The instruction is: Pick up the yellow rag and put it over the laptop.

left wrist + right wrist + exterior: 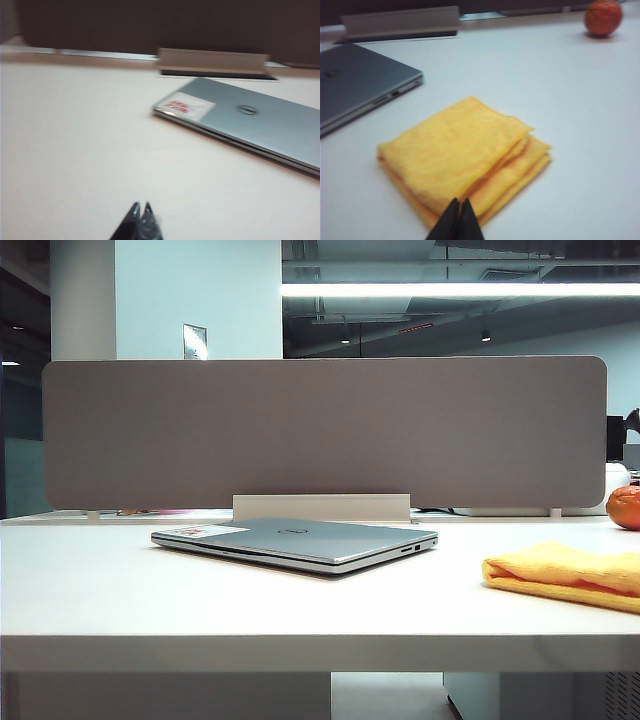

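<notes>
On the white tabletop (200,590) the closed laptop (300,540) lies flat just in front of the grey divider panel (320,430), and everything else is placed from it. Neither arm shows in the exterior view; each is seen only as dark tips in its own wrist view. The left gripper (139,212) hangs low over bare tabletop short of the laptop's stickered corner, its wrist camera looking almost level across the surface; its fingers (133,216) stand together, tips meeting in a narrow point, with nothing between them. The white-and-red sticker (187,106) and the round logo (246,110) on the lid are in its view, somewhat blurred. The right gripper (459,207) hovers on the side of the laptop with the ports, its fingers (451,220) likewise pressed together and empty. The rag (465,157), folded into a thick yellow square with layered edges showing, lies flat on the tabletop well apart from the laptop on that same side; its near edge sits right under the right fingertips, though I cannot tell whether they touch it. The orange (603,17) rests farther from the laptop than the rag, close to the panel.
</notes>
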{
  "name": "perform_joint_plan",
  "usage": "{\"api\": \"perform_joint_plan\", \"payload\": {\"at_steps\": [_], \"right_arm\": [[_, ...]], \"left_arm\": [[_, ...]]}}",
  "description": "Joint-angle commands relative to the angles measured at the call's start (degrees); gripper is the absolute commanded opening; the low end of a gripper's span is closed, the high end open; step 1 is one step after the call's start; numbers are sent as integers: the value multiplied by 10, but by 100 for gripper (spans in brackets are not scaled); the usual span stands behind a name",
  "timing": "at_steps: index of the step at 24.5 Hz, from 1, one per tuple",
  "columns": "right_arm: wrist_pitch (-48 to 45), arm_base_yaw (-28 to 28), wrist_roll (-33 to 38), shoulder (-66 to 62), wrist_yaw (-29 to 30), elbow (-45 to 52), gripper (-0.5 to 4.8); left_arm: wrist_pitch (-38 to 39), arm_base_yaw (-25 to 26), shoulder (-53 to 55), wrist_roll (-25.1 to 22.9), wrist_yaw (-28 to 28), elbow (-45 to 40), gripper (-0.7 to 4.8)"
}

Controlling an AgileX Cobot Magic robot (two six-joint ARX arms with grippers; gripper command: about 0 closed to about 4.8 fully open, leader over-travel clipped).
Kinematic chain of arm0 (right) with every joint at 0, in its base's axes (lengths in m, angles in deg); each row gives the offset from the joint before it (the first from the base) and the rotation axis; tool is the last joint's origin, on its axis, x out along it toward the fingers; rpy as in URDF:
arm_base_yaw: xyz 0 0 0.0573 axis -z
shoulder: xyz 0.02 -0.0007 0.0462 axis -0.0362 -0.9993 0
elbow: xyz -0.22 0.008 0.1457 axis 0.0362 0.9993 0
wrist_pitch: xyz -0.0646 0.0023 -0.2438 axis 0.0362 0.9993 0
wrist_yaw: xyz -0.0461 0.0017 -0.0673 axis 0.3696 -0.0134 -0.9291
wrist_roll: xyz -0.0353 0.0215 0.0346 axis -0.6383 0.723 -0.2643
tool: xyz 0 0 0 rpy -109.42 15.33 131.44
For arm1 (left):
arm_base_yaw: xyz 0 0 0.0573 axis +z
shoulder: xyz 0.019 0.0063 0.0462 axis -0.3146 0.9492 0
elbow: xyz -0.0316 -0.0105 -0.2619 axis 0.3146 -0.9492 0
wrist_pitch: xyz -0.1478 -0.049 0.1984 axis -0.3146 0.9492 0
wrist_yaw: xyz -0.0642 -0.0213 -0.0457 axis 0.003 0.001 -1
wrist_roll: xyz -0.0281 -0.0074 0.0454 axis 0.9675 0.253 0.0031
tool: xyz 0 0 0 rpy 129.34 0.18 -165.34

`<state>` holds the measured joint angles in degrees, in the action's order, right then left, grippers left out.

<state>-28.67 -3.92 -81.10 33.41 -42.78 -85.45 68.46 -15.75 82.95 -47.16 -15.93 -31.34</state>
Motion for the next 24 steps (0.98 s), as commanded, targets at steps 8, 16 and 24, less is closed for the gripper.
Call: {"api": "perform_joint_plan", "payload": {"at_steps": [8, 16, 24], "right_arm": [[-10, -3, 30, 1, 45, 2, 22], [-19, -3, 109, 1, 93, 2, 22], [-17, -3, 130, -2, 86, -46, 21]], "left_arm": [[31, 0, 0, 2, -161, 2, -6], [51, 0, 0, 15, -253, 2, -6], [54, 0, 0, 17, -249, 2, -6]]}}
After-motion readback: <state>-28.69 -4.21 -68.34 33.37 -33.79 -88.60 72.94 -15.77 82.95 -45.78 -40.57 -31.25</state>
